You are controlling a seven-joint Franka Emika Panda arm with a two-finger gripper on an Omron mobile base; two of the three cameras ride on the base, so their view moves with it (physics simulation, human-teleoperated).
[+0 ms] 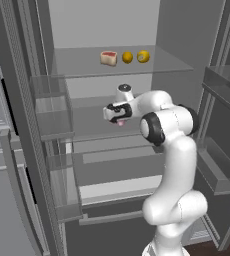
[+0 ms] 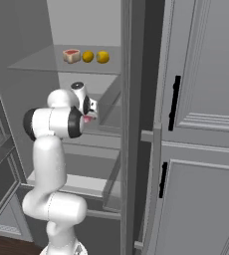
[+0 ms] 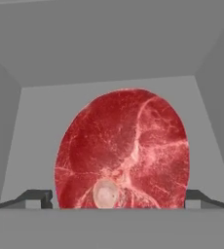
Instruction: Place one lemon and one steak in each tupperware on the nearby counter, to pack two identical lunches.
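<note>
Open refrigerator, grey interior, glass shelves.

Upper shelf, left to right in the left base view:
- steak, pale-rimmed, tan edge with pink-red middle, lying flat.
- lemon, first, just beside that steak.
- lemon, second, just beside the first, slightly apart.
The same row reads in the same order in the right base view.

Middle shelf, one level down:
- end effector, reaching in level from the white arm; jaws stand wide apart, with a dark fingertip at either side of the meat in the hand view.
- steak, bright red, round, marbled, with a pale bone spot near its lower edge; it sits between the spread fingertips. A pink edge of it shows below the hand in both base views. Whether the fingertips touch it cannot be told.

Door, left side: clear bins, stacked.

Right base view, far right: grey cabinet fronts with black handles.
</note>
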